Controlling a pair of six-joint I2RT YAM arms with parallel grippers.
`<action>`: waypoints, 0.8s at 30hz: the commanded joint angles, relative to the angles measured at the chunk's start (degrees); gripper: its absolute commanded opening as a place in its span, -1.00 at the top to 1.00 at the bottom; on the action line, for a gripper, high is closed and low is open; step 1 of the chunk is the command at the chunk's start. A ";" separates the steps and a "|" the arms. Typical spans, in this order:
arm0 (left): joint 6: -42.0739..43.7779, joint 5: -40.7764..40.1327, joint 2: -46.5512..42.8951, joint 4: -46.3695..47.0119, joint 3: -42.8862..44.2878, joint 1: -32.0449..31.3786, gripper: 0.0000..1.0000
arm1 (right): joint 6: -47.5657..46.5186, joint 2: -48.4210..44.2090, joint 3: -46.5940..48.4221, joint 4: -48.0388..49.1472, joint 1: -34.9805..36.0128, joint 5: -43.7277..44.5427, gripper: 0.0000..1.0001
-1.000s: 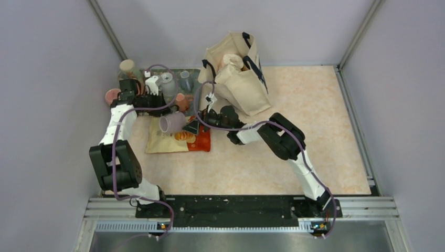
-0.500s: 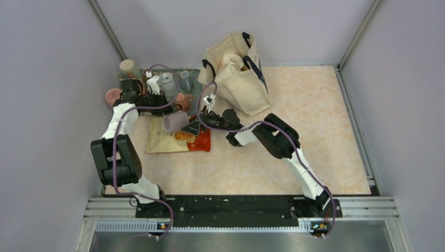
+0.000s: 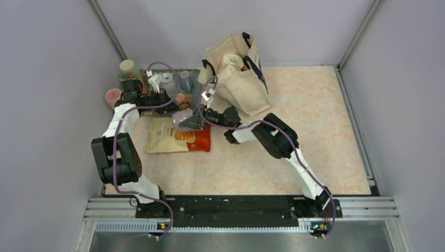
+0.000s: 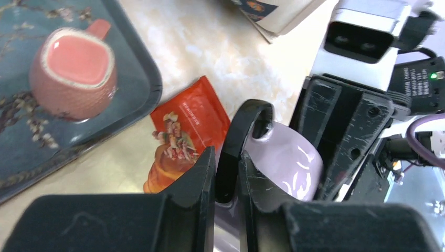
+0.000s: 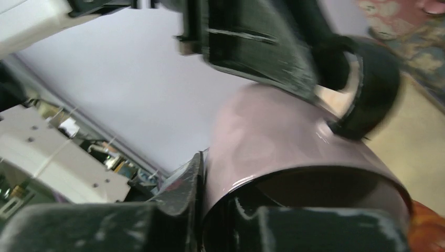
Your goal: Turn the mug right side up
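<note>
The lilac mug (image 3: 181, 119) is held in the air on its side, over the red snack packet (image 4: 184, 137) on the tabletop (image 3: 294, 136), just beside the tray (image 4: 142, 71). The left claw (image 4: 226, 158) is clamped on the mug's black handle (image 4: 242, 126). The right claw (image 5: 207, 199) grips the wall at the mug's rim, one finger inside.

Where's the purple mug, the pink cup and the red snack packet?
lilac mug (image 4: 286, 163): left wrist view, its glossy side
pink cup (image 4: 73, 60): left wrist view, its top
red snack packet (image 4: 181, 139): left wrist view, its printed front
</note>
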 commanded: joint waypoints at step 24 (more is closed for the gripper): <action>11.95 -20.93 -6.65 -13.83 7.35 1.02 -0.98 | -58.14 -57.88 -21.07 -100.38 1.28 32.61 1.00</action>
